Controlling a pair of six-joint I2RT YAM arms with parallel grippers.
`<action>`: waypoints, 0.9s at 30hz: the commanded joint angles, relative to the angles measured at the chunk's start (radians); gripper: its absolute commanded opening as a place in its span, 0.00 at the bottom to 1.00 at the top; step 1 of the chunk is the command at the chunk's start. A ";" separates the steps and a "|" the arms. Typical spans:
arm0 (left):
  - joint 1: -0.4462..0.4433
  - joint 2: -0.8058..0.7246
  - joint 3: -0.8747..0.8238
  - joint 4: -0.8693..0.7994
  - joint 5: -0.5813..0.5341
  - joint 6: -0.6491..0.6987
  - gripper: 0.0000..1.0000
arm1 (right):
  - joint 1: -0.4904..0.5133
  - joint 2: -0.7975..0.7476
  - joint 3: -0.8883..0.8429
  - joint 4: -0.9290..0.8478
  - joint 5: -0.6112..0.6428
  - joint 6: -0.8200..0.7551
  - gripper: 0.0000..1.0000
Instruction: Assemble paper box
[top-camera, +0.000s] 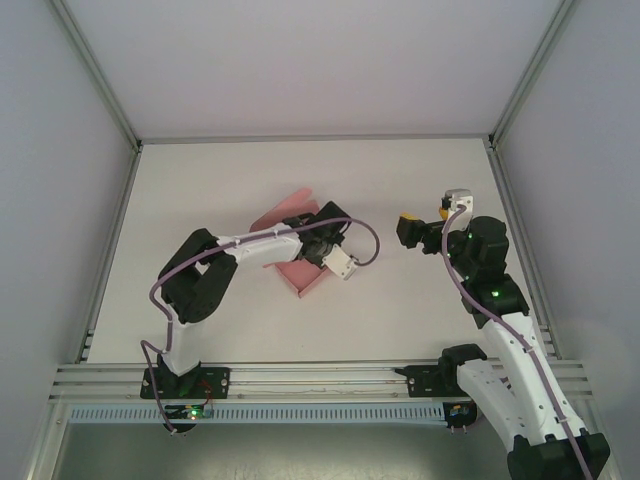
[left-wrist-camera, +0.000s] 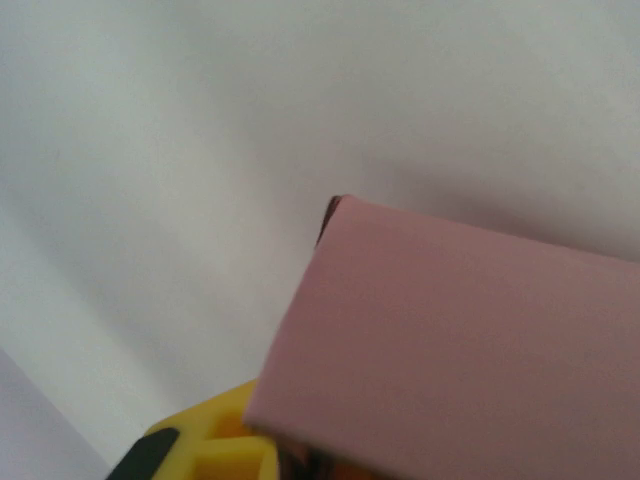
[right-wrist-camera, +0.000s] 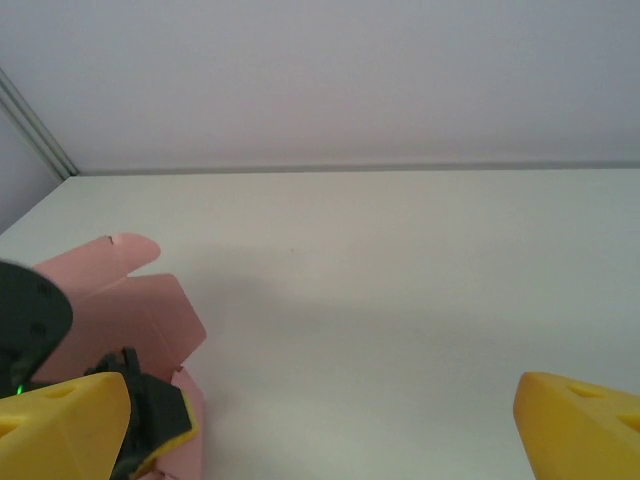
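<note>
The box (top-camera: 304, 281) lies on the desk (top-camera: 300, 170), a little left of centre, with one flap tilted up on its far side. The left arm reaches in from the near-left corner, and its gripper (top-camera: 322, 246) sits on top of the box, over its middle. Seen from that wrist, a panel of the box (left-wrist-camera: 450, 340) lies across one finger (left-wrist-camera: 225, 445), touching it. The right gripper (top-camera: 425, 215) hangs over the desk's right side, well apart from the box. From the right wrist, the box (right-wrist-camera: 130, 310) lies ahead to the left.
</note>
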 joint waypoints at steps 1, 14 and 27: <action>-0.011 0.019 -0.036 0.161 0.004 0.057 0.20 | -0.017 0.009 0.002 -0.013 -0.016 -0.002 0.98; -0.013 -0.144 -0.025 0.040 0.062 -0.103 0.53 | -0.041 0.060 -0.009 -0.021 -0.054 0.001 0.98; 0.000 -0.392 0.115 -0.021 -0.020 -0.870 1.00 | -0.041 0.179 0.003 0.091 -0.226 -0.116 0.98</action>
